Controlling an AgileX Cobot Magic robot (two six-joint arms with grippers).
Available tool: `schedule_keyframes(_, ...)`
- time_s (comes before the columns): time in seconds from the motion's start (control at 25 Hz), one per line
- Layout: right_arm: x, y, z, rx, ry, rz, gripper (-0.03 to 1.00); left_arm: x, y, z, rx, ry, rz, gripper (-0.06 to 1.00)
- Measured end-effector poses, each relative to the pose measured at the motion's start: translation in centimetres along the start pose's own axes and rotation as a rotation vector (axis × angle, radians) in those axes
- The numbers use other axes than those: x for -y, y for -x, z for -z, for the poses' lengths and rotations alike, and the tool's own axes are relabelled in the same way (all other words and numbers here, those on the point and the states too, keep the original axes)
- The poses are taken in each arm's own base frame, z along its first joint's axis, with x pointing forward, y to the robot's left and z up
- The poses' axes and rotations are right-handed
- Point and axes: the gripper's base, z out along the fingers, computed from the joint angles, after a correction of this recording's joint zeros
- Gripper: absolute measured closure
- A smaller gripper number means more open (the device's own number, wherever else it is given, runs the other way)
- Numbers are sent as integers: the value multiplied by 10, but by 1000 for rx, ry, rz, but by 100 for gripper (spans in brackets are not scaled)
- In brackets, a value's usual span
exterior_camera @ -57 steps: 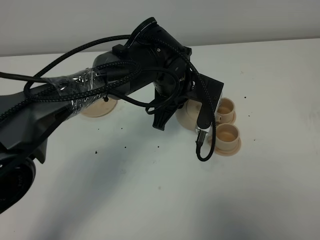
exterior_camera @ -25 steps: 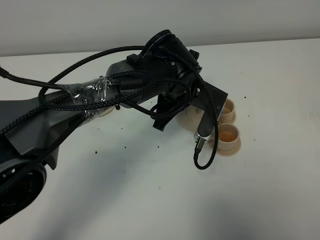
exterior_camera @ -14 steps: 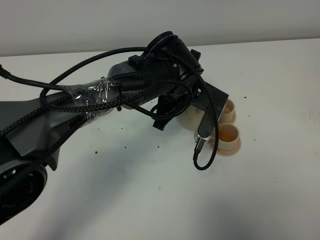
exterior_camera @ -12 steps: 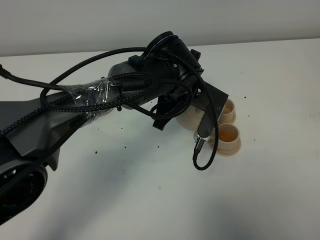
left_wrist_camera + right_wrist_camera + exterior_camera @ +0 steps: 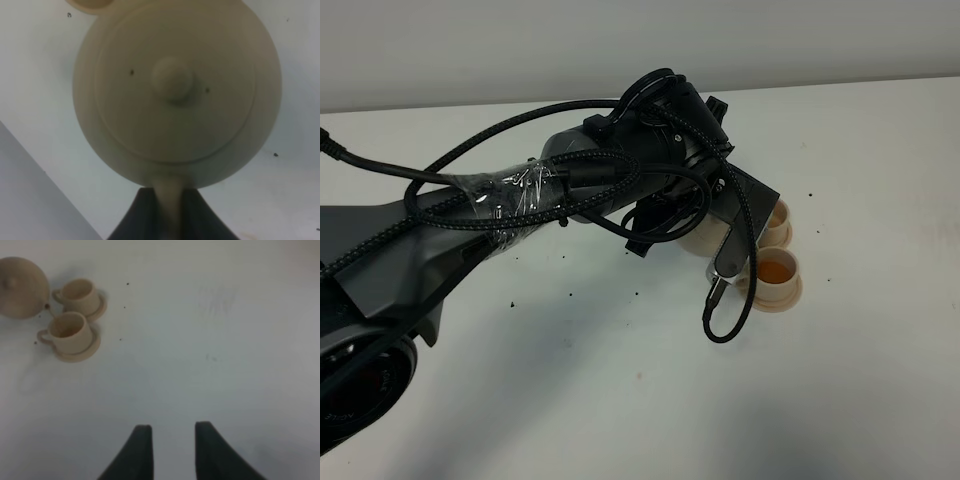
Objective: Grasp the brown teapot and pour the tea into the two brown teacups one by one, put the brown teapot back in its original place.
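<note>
The brown teapot (image 5: 704,236) hangs just left of the two brown teacups, mostly covered by my left arm. In the left wrist view its lid and knob (image 5: 171,80) fill the frame. My left gripper (image 5: 167,197) is shut on its loop handle. The near teacup (image 5: 777,274) on its saucer holds amber tea. The far teacup (image 5: 776,220) stands right behind it, partly hidden by the wrist. The right wrist view shows the teapot (image 5: 20,287) and both cups (image 5: 80,295) (image 5: 67,330) from afar. My right gripper (image 5: 172,440) is open and empty. The wide saucer is hidden under my left arm.
The white table (image 5: 840,380) carries a few small dark specks (image 5: 510,303). My left arm and its cables (image 5: 500,195) stretch across the left and middle. A loose cable loop (image 5: 725,320) hangs beside the near cup.
The near cup went from empty to holding amber tea. My left arm with the teapot has tilted slightly, almost in place.
</note>
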Motion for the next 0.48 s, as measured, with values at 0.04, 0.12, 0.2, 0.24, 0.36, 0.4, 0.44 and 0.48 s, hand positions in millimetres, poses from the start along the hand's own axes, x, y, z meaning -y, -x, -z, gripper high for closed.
schedule_keyframes(0.04,0,0,0,0,0,0,73,0,0,0,-1,0,-1,79)
schedule_keyframes(0.12,0,0,0,0,0,0,73,0,0,0,-4,2,-3,79)
schedule_keyframes(0.2,0,0,0,0,0,0,73,-1,0,0,-8,8,-10,79)
schedule_keyframes(0.24,0,0,0,0,0,0,73,-1,0,0,-10,9,-13,79)
schedule_keyframes(0.36,0,0,0,0,0,0,73,-1,0,1,-16,13,-18,79)
schedule_keyframes(0.4,0,0,0,0,0,0,73,-1,0,1,-17,14,-20,79)
schedule_keyframes(0.44,0,0,0,0,0,0,73,-1,0,1,-18,15,-21,79)
schedule_keyframes(0.48,0,0,0,0,0,0,73,-1,0,1,-18,18,-22,79)
